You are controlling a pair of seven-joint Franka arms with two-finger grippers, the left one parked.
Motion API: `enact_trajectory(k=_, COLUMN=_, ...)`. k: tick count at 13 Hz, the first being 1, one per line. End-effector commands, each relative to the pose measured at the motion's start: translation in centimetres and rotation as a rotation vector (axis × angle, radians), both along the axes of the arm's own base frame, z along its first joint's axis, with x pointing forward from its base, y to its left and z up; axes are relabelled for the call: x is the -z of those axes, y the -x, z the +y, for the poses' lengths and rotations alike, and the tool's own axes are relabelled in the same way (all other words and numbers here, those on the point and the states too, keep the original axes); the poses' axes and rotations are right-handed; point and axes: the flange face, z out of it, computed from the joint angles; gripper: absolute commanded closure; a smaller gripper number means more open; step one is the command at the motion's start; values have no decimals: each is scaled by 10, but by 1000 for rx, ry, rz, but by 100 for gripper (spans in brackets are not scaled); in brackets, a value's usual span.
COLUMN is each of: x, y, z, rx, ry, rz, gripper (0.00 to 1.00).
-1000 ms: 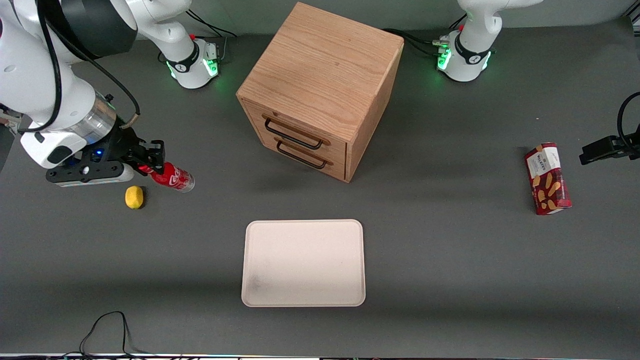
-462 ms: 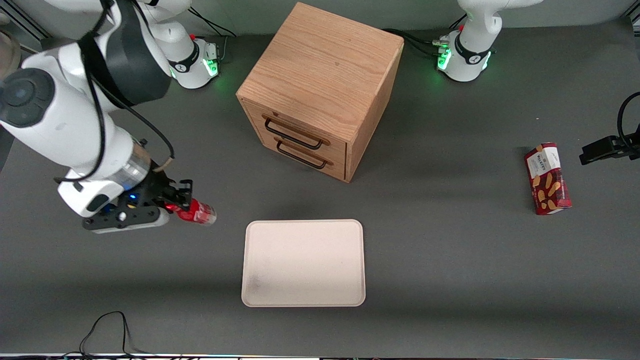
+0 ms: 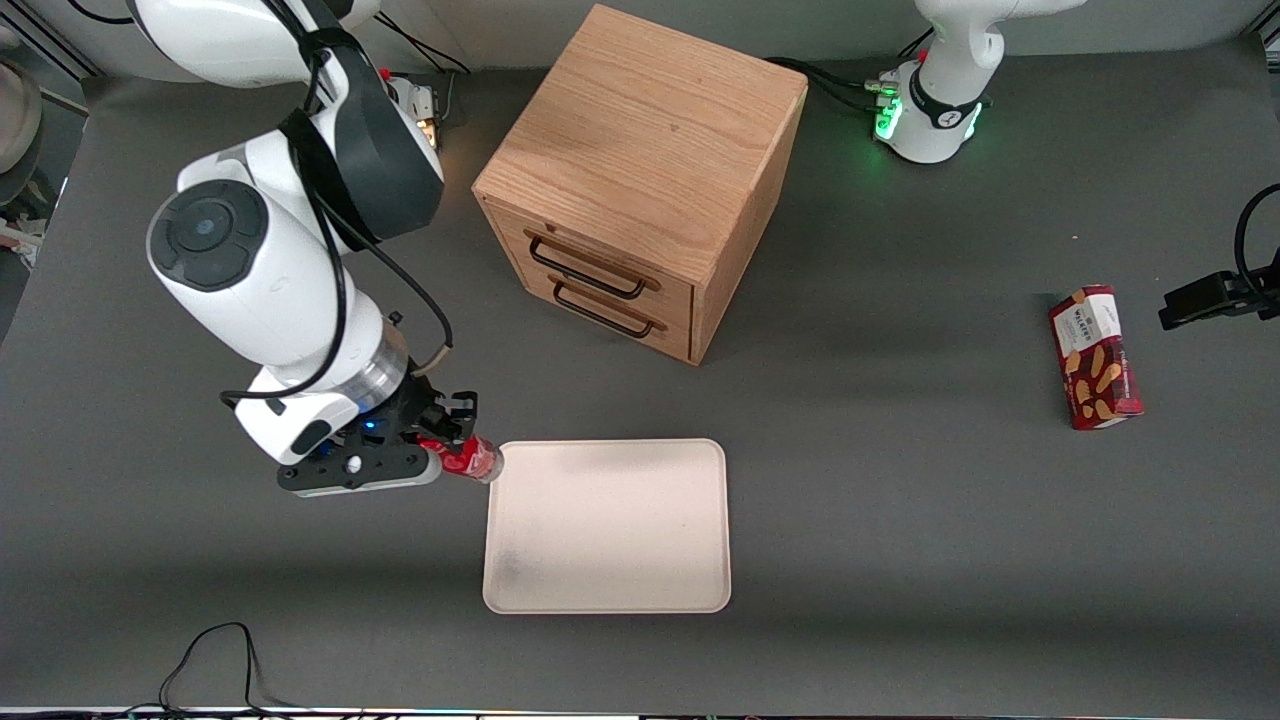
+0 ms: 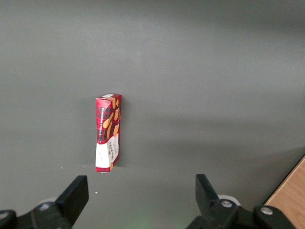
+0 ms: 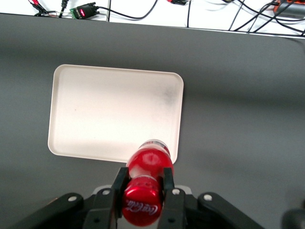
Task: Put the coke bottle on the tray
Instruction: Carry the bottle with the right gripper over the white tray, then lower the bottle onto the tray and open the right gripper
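Coke bottle [image 3: 473, 459] (clamped in my gripper [image 3: 446, 432]) hangs over the tray [image 3: 610, 540] rim, at its ten o'clock corner.

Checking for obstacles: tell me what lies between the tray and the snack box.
Only bare table in the front view. The gripper holds the bottle at the tray corner, away from the box.

The working arm [image 3: 270, 290] is glossy white in rounded segments, with a black band at one joint, a dark grey round joint cap, a silver ring at the wrist, thin black cables along it, and a black gripper [image 3: 455, 430] with a small blue light beside it.
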Motion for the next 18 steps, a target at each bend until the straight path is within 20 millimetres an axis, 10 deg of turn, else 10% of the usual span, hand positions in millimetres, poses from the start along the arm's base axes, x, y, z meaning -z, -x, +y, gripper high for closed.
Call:
enact_trajectory(k=1, x=4, y=-16, z=0, rx=26, ry=-15, rz=-56, gripper=100)
enact_trajectory(k=11, x=186, y=-54, z=3, rx=24, ry=6, rz=-63, gripper=100)
enact_trajectory(k=17, x=213, y=-59, z=5, rx=26, ry=2, rz=-80, gripper=98)
enact_trajectory(k=18, x=214, y=-59, z=5, rx=29, ry=1, rz=-80, gripper=46)
